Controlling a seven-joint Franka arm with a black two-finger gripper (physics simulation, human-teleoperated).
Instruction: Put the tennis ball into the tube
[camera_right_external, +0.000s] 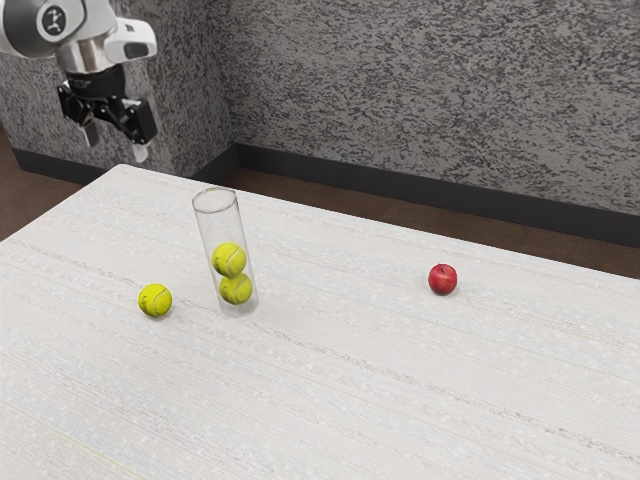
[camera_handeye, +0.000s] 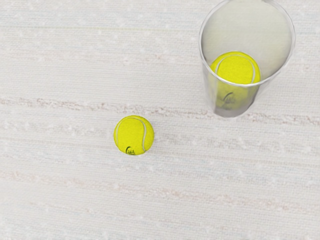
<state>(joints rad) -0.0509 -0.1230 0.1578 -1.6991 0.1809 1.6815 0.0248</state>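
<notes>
High at the exterior view's upper left, my gripper (camera_right_external: 115, 148) is open, its two fingers wide apart with nothing between them. One tennis ball (camera_right_external: 155, 300) lies loose on the table, below the gripper's height and apart from it. Beside that ball stands a clear tube (camera_right_external: 217, 225), upright with an open top. Two more balls sit stacked inside it, an upper one (camera_right_external: 229, 259) and a lower one (camera_right_external: 236, 290). In the wrist view the loose tennis ball (camera_handeye: 134, 135) lies near the tube (camera_handeye: 215, 95), whose upper inside ball (camera_handeye: 236, 68) shows through the rim.
A red apple (camera_right_external: 443, 279) rests on the white table (camera_right_external: 340, 400), well off from the tube toward the exterior view's right. A grey patterned wall (camera_right_external: 430, 110) rises behind the table's far edge.
</notes>
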